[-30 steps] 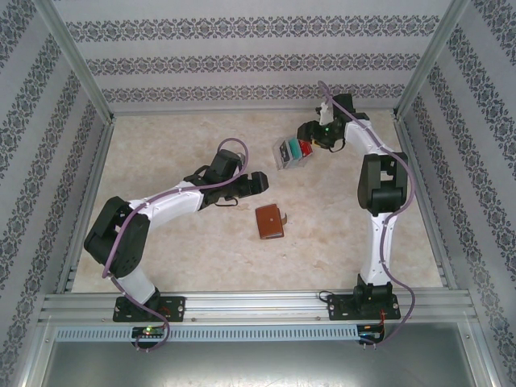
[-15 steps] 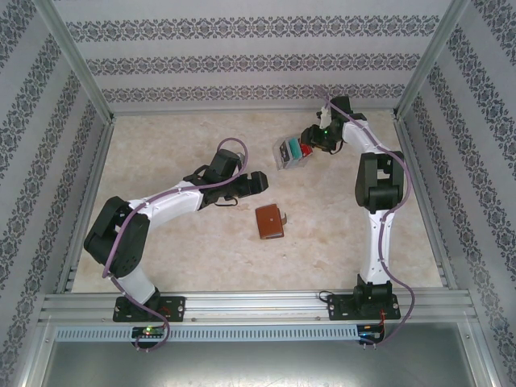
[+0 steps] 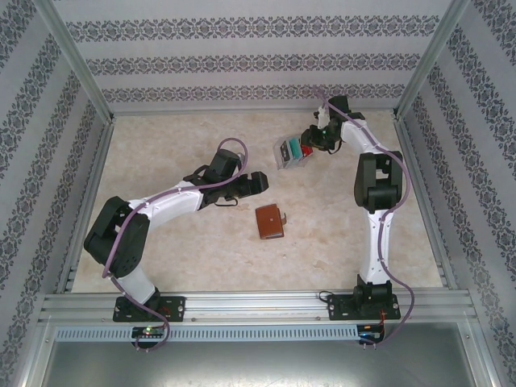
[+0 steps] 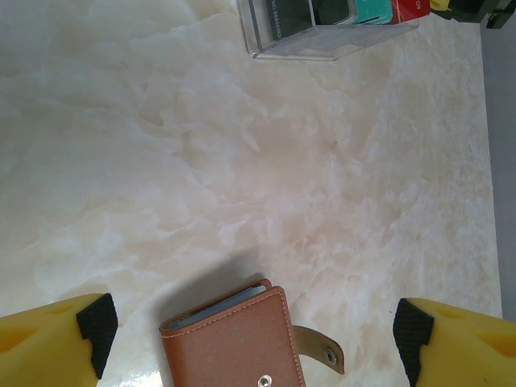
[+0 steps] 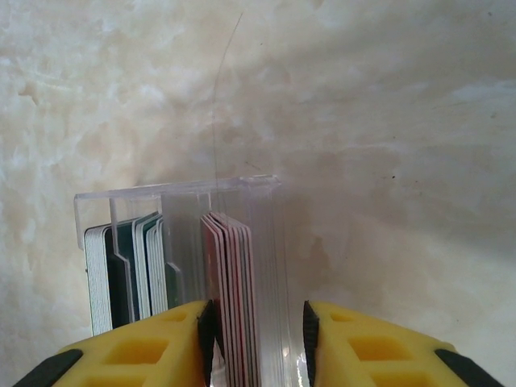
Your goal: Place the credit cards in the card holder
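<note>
The card holder, a closed reddish-brown leather wallet with its snap tab loose, lies mid-table. My left gripper hovers just beyond it, wide open, holding nothing. The credit cards stand on edge in a clear plastic tray: a red stack and teal and dark ones. My right gripper is down over the tray's right end. Its jaws straddle the red stack and the tray's end wall. The left pad touches the red cards, and a narrow gap remains at the right pad.
The clear tray's front wall shows at the top of the left wrist view. Patterned walls and a metal frame enclose the marble table. The right arm's elbow stands between the tray and the right wall.
My right gripper's jaws have narrowed around the red cards and the arm has edged slightly toward the tray. The left arm and the card holder have not moved.
</note>
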Robot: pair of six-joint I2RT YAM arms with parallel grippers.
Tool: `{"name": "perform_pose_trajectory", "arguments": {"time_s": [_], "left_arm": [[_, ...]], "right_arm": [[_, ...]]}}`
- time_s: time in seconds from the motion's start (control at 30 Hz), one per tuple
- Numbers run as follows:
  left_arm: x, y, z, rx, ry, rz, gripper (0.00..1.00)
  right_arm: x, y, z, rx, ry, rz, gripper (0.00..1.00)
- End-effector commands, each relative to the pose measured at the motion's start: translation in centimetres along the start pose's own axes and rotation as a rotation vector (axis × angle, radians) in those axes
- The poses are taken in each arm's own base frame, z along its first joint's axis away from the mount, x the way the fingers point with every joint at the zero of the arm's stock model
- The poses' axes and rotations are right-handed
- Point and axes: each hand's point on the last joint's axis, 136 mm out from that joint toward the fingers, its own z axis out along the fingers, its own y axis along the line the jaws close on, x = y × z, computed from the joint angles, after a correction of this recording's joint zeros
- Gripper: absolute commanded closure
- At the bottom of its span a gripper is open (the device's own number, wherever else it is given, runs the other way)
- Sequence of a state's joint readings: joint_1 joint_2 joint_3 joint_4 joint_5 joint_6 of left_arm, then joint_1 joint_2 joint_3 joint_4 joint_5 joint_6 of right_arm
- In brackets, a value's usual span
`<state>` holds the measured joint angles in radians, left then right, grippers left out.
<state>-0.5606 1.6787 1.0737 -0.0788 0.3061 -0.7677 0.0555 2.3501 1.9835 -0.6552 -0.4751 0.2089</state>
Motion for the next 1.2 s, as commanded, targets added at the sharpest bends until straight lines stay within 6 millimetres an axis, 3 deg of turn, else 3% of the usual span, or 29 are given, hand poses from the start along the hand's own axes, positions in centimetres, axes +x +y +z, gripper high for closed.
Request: {"name": "perform_pose_trajectory", "arguments": {"time_s": [0.0, 0.37, 0.8, 0.9, 1.1, 1.17], "left_arm": [[0.2, 0.6, 0.0, -0.011, 0.011, -0.024, 0.09], [0.2, 0.3, -0.4, 0.002, 0.006, -0.025, 0.09], [0.4, 0.3, -0.4, 0.012, 0.001, -0.032, 0.09], [0.2, 0.2, -0.3, 0.016, -0.001, -0.030, 0.09], [-0.2, -0.2, -0.6, 0.020, -0.008, -0.008, 0.09], [-0.5, -0.3, -0.8, 0.013, -0.016, -0.003, 0.09]], "right_arm": [[2.6, -0.1, 0.8, 0.003, 0.086, -0.027, 0.70], [6.4, 1.9, -0.4, -0.008, 0.142, -0.102, 0.76], [14.2, 2.6, -2.2, -0.009, 0.205, -0.096, 0.74], [14.3, 2.7, -3.0, 0.000, 0.190, -0.104, 0.73], [12.1, 3.7, -5.5, 0.036, 0.113, -0.113, 0.51], [11.4, 4.1, -6.5, 0.051, 0.088, -0.116, 0.50]]}}
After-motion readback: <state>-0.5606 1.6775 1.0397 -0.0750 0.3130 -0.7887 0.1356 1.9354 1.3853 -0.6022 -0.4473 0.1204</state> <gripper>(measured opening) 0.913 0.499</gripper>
